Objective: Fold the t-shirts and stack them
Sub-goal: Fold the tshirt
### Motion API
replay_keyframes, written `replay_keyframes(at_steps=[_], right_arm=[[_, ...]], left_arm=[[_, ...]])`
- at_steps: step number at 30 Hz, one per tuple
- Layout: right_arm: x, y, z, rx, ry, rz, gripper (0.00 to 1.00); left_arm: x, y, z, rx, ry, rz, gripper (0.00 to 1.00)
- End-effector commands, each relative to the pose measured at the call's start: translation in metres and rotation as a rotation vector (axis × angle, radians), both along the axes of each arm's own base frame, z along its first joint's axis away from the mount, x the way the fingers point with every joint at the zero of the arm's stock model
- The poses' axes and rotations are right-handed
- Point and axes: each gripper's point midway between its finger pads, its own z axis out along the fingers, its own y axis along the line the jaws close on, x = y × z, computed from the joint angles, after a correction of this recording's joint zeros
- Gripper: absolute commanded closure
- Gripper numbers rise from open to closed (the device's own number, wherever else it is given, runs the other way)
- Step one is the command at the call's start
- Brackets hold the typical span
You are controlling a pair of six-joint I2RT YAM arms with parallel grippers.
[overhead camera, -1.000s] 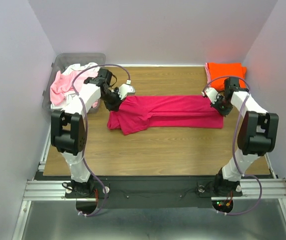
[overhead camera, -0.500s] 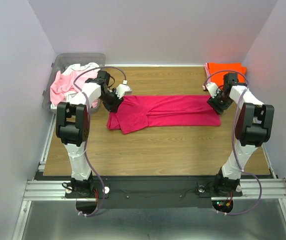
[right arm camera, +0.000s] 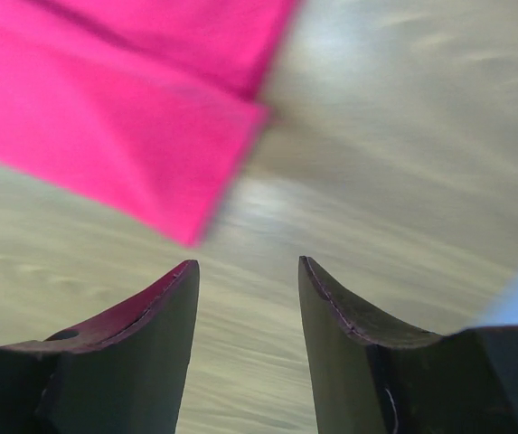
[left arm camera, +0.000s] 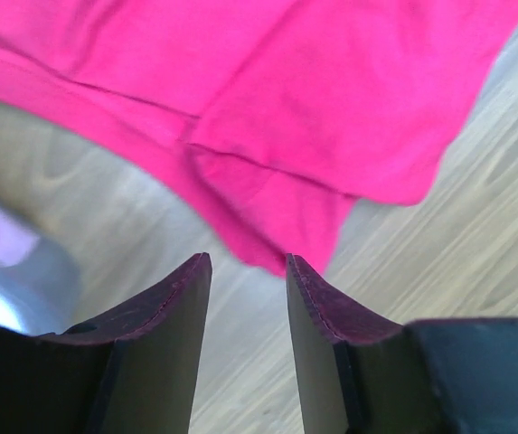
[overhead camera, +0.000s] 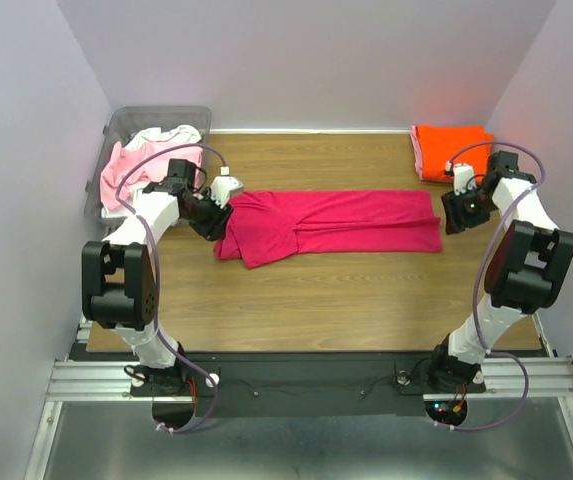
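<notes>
A deep magenta-pink t-shirt [overhead camera: 331, 222] lies stretched in a long band across the middle of the table, its left end bunched. My left gripper [overhead camera: 218, 214] sits just off that left end, open and empty; in the left wrist view the shirt's edge [left arm camera: 331, 99] lies beyond the fingertips of the gripper [left arm camera: 248, 262]. My right gripper [overhead camera: 450, 216] stands open just past the shirt's right end, and the right wrist view shows the shirt's corner [right arm camera: 123, 127] ahead of the empty gripper [right arm camera: 248, 264]. A folded orange t-shirt [overhead camera: 449, 150] rests at the back right. Pale pink and white t-shirts [overhead camera: 131, 165] sit crumpled in the bin.
A clear plastic bin [overhead camera: 156, 118] stands at the back left corner, close behind my left arm. Pale walls close in the table on the left, back and right. Bare wood [overhead camera: 316, 300] lies between the magenta shirt and the arm bases.
Both grippers have opened and let go of the magenta shirt's ends. The left has drawn outward a little, toward the bin. The shirt lies flat.
</notes>
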Motion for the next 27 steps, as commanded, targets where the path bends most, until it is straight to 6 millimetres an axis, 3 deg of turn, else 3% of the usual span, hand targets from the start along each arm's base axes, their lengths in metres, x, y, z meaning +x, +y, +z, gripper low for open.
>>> replay_keyframes(at_steps=[1,8,16,18,19,21,22,23,27], right_arm=[[-0.017,0.039,-0.016,0.211,0.102,-0.044,0.46],[-0.015,0.054,-0.042,0.327,0.177,-0.084,0.42],[-0.018,0.045,-0.068,0.284,0.223,-0.134,0.46],[-0.023,0.043,-0.075,0.270,0.240,-0.140,0.60],[-0.023,0.042,-0.076,0.264,0.241,-0.141,0.75],[-0.027,0.039,-0.076,0.241,0.246,-0.142,0.88],[-0.032,0.038,-0.078,0.227,0.255,-0.136,0.99],[-0.035,0.035,-0.077,0.215,0.255,-0.135,0.99],[-0.053,0.018,-0.072,0.129,0.253,-0.133,0.99]], left_arm=[[-0.007,-0.016,-0.006,-0.097,0.029,0.045,0.50],[-0.015,-0.018,-0.039,-0.112,0.121,0.077,0.49],[-0.034,-0.014,-0.059,-0.087,0.166,0.073,0.52],[-0.040,-0.014,-0.064,-0.089,0.186,0.070,0.62],[-0.041,-0.014,-0.064,-0.091,0.191,0.064,0.69],[-0.049,-0.015,-0.064,-0.094,0.203,0.053,0.90],[-0.053,-0.014,-0.064,-0.092,0.209,0.049,0.96],[-0.057,-0.011,-0.060,-0.076,0.191,0.039,1.00],[-0.074,-0.004,-0.050,-0.040,0.183,0.020,1.00]])
